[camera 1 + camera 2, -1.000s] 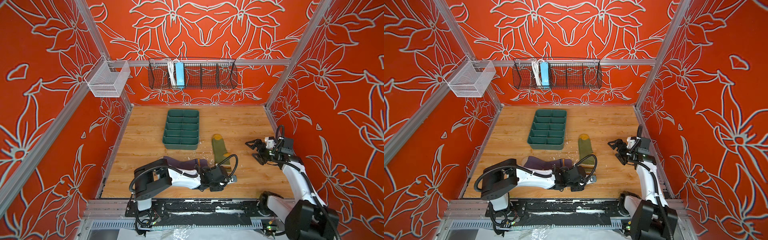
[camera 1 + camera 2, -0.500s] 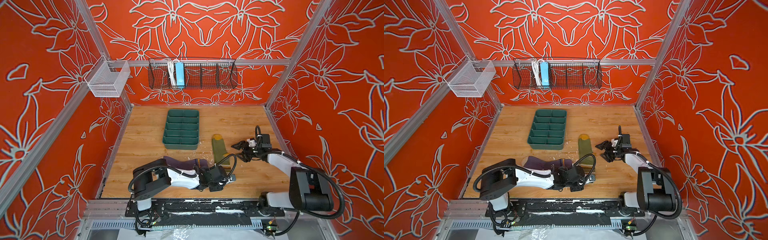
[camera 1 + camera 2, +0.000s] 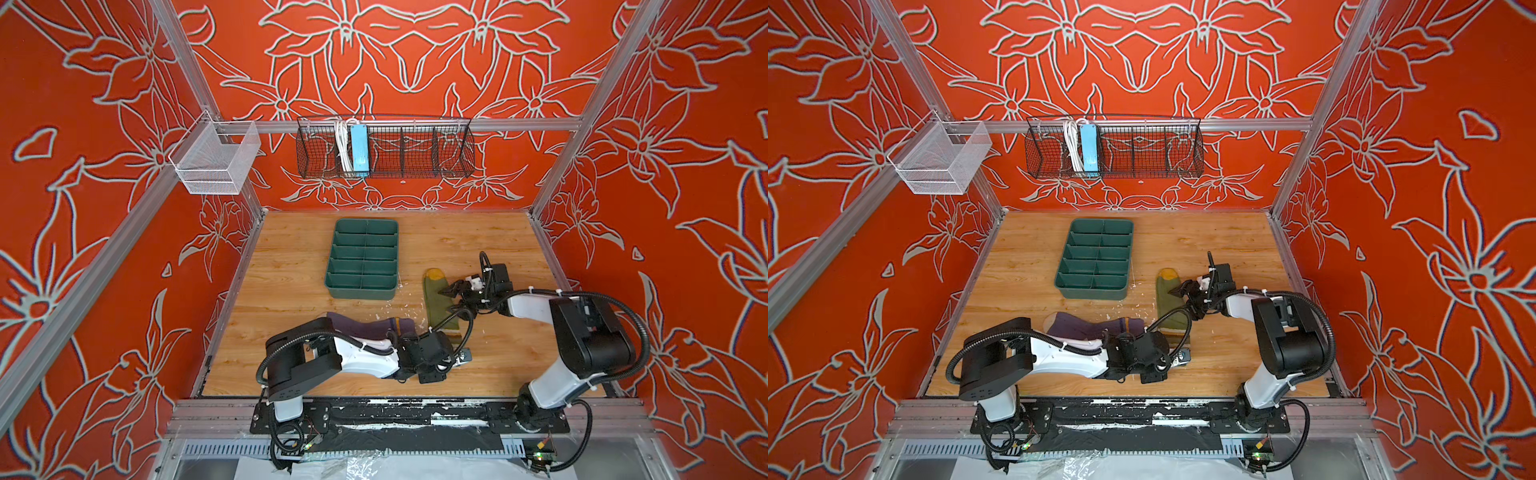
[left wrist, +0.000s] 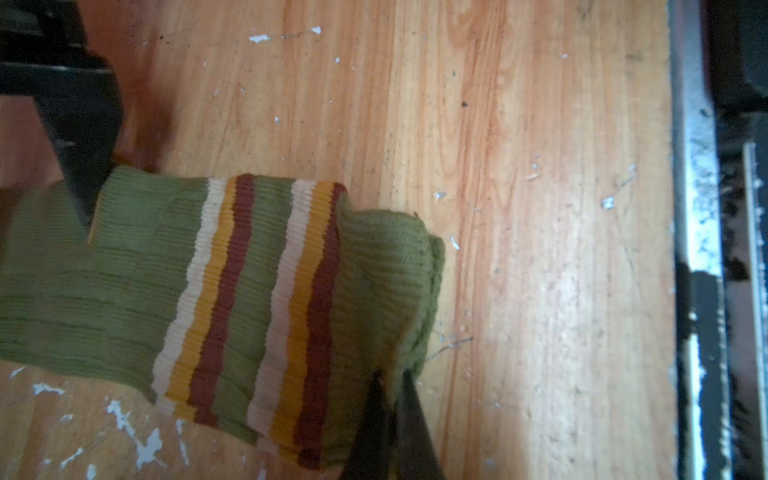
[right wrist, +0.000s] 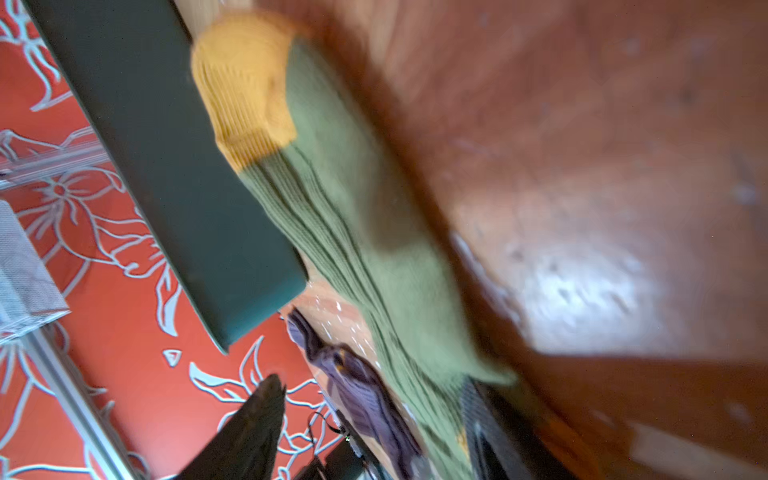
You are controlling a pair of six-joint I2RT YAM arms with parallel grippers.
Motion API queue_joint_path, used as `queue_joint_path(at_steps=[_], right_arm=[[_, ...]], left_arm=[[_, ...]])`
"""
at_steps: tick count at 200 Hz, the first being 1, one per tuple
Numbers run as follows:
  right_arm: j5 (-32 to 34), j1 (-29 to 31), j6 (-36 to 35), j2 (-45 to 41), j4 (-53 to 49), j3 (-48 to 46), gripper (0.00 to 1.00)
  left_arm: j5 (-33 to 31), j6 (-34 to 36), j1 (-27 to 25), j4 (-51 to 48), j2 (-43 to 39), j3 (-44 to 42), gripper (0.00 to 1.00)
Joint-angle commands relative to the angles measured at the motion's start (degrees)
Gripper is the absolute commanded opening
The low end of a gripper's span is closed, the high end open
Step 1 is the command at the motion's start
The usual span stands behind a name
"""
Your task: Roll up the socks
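The olive green sock (image 3: 432, 305) (image 3: 1166, 293) lies lengthwise on the wooden table, its mustard toe toward the back wall. My left gripper (image 3: 462, 356) (image 3: 1179, 357) (image 4: 392, 380) is shut on the edge of its striped cuff (image 4: 249, 291) near the table's front. My right gripper (image 3: 451, 296) (image 3: 1185, 298) (image 5: 370, 419) is open low over the green sock's middle (image 5: 353, 232), with one finger on each side of it. The purple sock (image 3: 357, 326) (image 3: 1079, 326) (image 5: 361, 390) lies to the left, partly hidden under the left arm.
A dark green divided tray (image 3: 360, 293) (image 3: 1091, 294) (image 5: 166, 166) stands just behind and left of the green sock's toe. A black wire basket (image 3: 415, 149) and a white mesh basket (image 3: 216, 162) hang on the walls. White flecks dot the wood.
My right arm has swung in from the right side and come down over the green sock, and its jaws have narrowed somewhat. The left gripper has held the cuff in place.
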Motion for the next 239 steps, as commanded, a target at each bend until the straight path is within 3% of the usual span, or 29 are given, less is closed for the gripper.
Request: queue_joint_path(at_steps=[1,58,93,136,183,212,225,239], right_arm=[[3.02,0.35,1.35,4.37,2.76,1.8,0.7],[5.35,0.16,-2.88,7.74,-3.0,9.0,0.71],[8.96,-1.81,-9.61,-2.19,-12.84,12.45,0.79],[28.75,-3.05,-29.6,-26.51,-38.76,20.49,0.89],[51.34,-1.24,-52.83,-46.15,-46.38,15.9,0.83],[51.44,0.19,-69.45,-52.4,-48.15,13.41,0.73],[47.13,1.41,-74.3,-53.95,-49.6,13.99,0.71],[38.28,3.3,-78.11,-56.82,-50.53,13.97,0.71]], left_arm=[[1.08,0.29,1.52,-8.85,0.49,-1.35,0.0],[9.74,3.83,6.8,-12.91,1.43,2.25,0.0],[16.76,6.91,9.37,-19.24,4.4,7.51,0.0],[23.23,8.86,12.15,-25.51,5.9,11.55,0.0],[33.34,8.99,16.62,-35.35,9.9,18.67,0.0],[38.57,9.86,19.38,-39.47,11.89,22.24,0.0],[41.83,9.56,21.09,-40.0,12.43,23.25,0.0],[43.99,8.7,22.51,-39.17,13.02,23.73,0.0]])
